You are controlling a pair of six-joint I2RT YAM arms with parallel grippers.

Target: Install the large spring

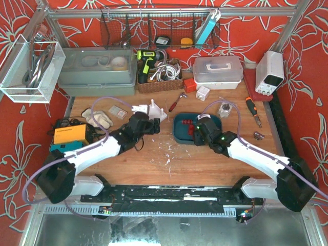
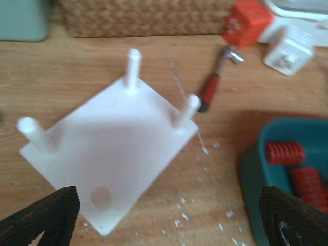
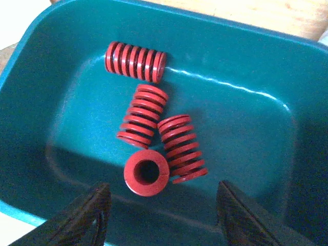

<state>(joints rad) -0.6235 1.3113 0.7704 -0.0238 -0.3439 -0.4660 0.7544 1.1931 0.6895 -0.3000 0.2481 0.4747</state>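
1. White plastic made up the peg plate (image 2: 110, 159), which lay flat on the wooden counter (image 2: 61, 61) with three pegs standing. The left gripper (image 2: 169, 220) hung over its near corner, jaws spread wide, holding nothing.
2. The teal tray (image 3: 246, 128), just right of the plate, held four red springs (image 3: 142, 117) clustered left of its middle.
3. The right gripper (image 3: 164, 215) hovered over the tray, half open and empty, with the upright spring (image 3: 146, 173) just beyond its gap.
4. That spring stood on end, bore up. The far spring (image 3: 136, 61) lay crosswise, and the two between pointed roughly away from the gripper. I could not tell which was largest.
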